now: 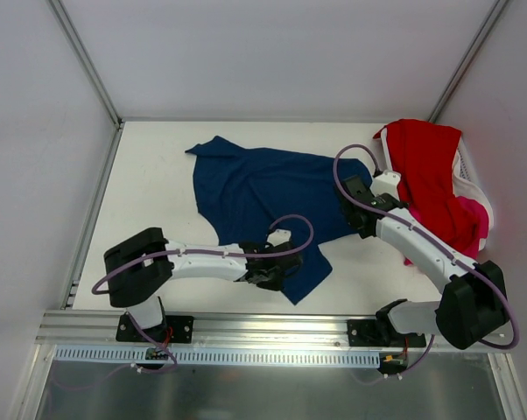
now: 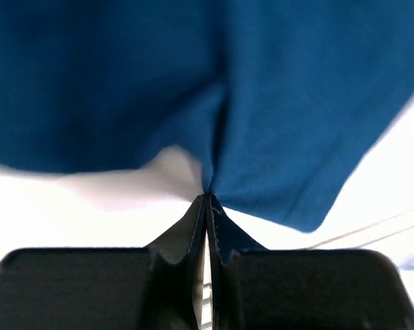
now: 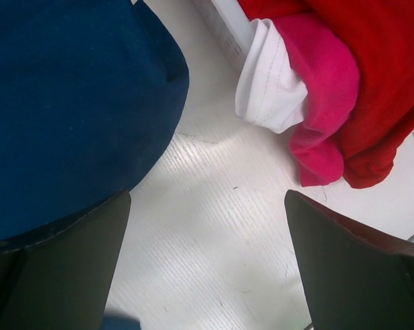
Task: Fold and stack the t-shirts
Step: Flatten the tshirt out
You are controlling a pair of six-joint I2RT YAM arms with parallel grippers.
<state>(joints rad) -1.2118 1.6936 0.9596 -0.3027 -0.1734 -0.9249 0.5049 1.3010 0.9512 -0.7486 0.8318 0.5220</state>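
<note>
The navy blue t-shirt (image 1: pixel 255 188) lies spread and rumpled on the table; no print shows. My left gripper (image 1: pixel 285 265) is low over its near right corner and shut on a pinch of the navy fabric (image 2: pixel 208 196), which fans out beyond the tips (image 2: pixel 296 103). My right gripper (image 1: pixel 358 210) is open and empty at the shirt's right edge. It hangs over bare table (image 3: pixel 207 261), with the navy shirt (image 3: pixel 62 103) at its left finger. The red t-shirt (image 1: pixel 425 171) drapes over the basket, with the pink t-shirt (image 1: pixel 474 219) beneath it. Both show in the right wrist view, red (image 3: pixel 386 82) and pink (image 3: pixel 324 89).
The white plastic basket (image 1: pixel 470 175) stands at the table's right edge against the wall. A white cloth (image 3: pixel 269 89) hangs beside the pink shirt. White walls close in the table on the left, back and right. An aluminium rail (image 1: pixel 272 324) runs along the near edge.
</note>
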